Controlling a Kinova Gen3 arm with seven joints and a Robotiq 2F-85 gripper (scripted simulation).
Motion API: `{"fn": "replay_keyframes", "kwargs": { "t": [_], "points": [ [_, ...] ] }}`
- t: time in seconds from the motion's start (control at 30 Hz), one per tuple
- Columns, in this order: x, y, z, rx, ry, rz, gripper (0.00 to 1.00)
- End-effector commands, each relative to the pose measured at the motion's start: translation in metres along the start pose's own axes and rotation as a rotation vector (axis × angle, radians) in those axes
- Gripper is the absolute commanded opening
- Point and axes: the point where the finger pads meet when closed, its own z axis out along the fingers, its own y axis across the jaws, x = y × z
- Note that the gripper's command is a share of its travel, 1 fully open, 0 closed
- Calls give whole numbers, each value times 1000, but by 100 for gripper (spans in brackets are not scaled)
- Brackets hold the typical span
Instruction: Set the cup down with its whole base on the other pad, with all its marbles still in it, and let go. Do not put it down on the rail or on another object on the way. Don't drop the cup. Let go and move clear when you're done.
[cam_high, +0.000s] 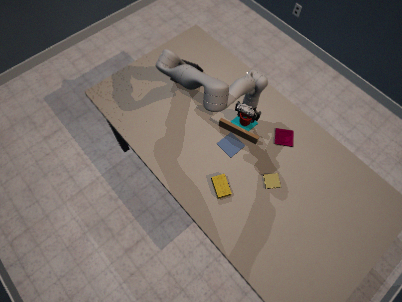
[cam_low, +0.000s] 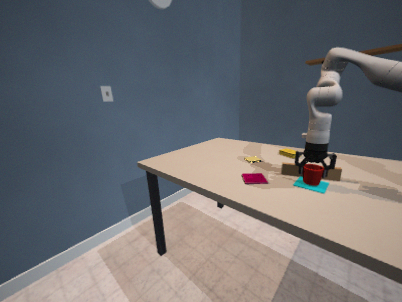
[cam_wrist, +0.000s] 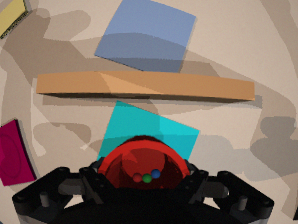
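Note:
A red cup (cam_high: 245, 118) (cam_low: 313, 174) sits between my gripper's fingers (cam_low: 315, 162), which are shut on its sides. In the wrist view the cup (cam_wrist: 143, 169) is upright, with three marbles (cam_wrist: 147, 176) (red, green, blue) inside. The cup is low over the cyan pad (cam_low: 311, 184) (cam_wrist: 149, 132); I cannot tell whether its base touches the pad. A wooden rail (cam_high: 239, 131) (cam_wrist: 147, 87) lies just beyond the cyan pad. The blue pad (cam_high: 230, 145) (cam_wrist: 147, 32) lies on the far side of the rail.
A magenta pad (cam_high: 284, 137) (cam_low: 254, 178) (cam_wrist: 15, 152) lies beside the cyan pad. A yellow block (cam_high: 221, 185) and a smaller yellow block (cam_high: 272, 180) (cam_wrist: 13, 15) lie beyond the blue pad. The table edge (cam_low: 210, 192) is close to the magenta pad.

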Motion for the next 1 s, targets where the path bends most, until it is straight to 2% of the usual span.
{"fn": "replay_keyframes", "kwargs": {
  "t": [0.0, 0.53, 0.57, 0.97],
  "points": [
    [0, 0, 1, 0, 0, -1, 83],
    [0, 0, 4, 0, 0, -1, 83],
    [0, 0, 4, 0, 0, -1, 100],
    [0, 0, 4, 0, 0, -1, 100]
  ]
}}
